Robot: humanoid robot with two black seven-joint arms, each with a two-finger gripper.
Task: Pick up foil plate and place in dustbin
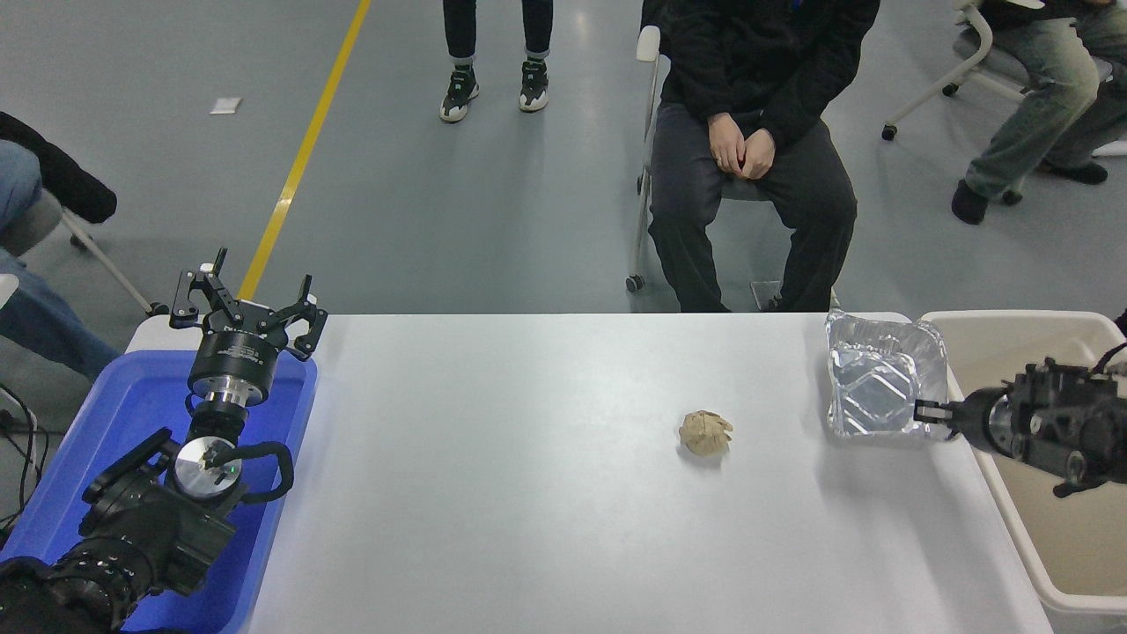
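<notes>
The foil plate point(880, 379) is a shiny crinkled silver tray at the table's right edge, tilted up with its near rim raised off the table. My right gripper point(929, 412) comes in from the right over the dustbin and is shut on the plate's near right rim. The dustbin point(1012, 352) is a large beige bin standing just right of the table, its open inside right beside the plate. My left gripper point(242, 308) is parked open above the blue bin at the lower left.
A small crumpled tan paper ball point(704, 433) lies on the white table point(528, 484) left of the plate. A blue bin point(114, 423) sits at the table's left end. A person point(748, 150) sits at the far side; other people stand or sit behind.
</notes>
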